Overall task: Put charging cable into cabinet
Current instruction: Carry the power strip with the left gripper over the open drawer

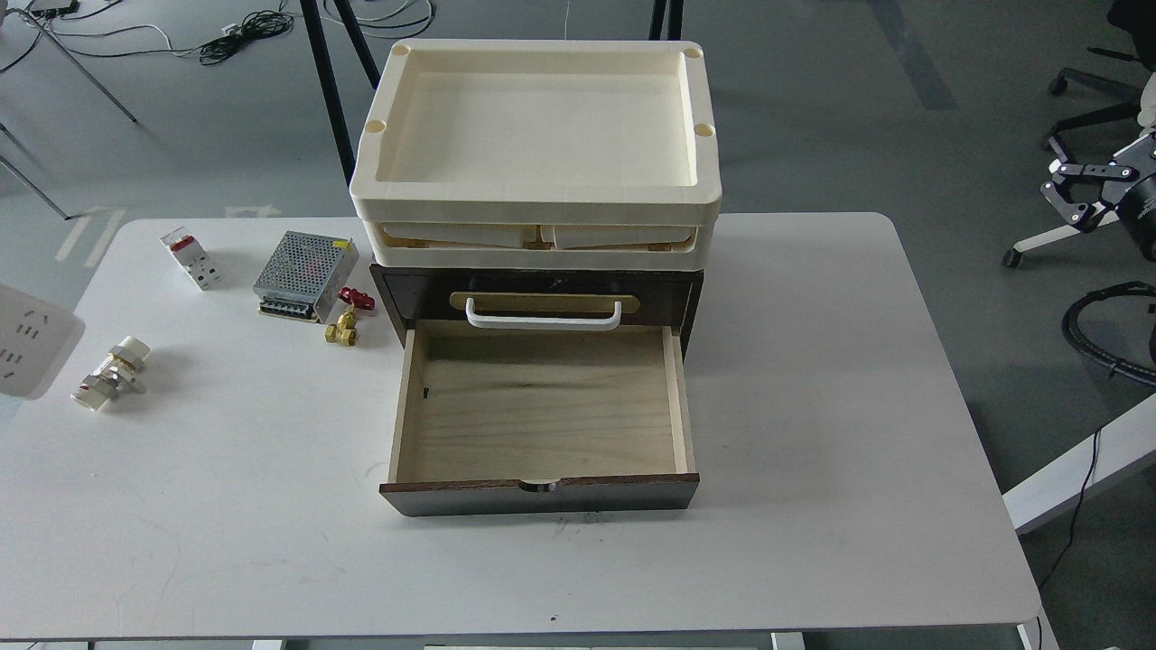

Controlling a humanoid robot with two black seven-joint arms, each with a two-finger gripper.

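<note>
1. The charging cable (32, 341) shows only as a white socketed block at the far left edge of the view, looking raised above the table (813, 406) and well apart from the cabinet (538, 298); what holds it is out of view, so I cannot tell the left jaws' state
2. The right gripper (1070, 194) hangs off to the right, beyond the table edge, its jaws spread and gripping nothing
3. The step in hand, as I judge it, is carrying the cable across to the open drawer (542, 406). To do it well, keep it high enough to clear the brass valve with the red handle (348, 320) and the perforated metal box (304, 275), then lower it flat with its long side along the drawer's width
4. Watch that any trailing cord goes inside too and does not hang over the drawer front
5. The drawer is pulled fully out and its pale wood floor is bare
6. The upper drawer, with the white handle (542, 316), is shut
7. The top cream tray (538, 126) holds nothing; what lies in the tray beneath is hidden
</note>
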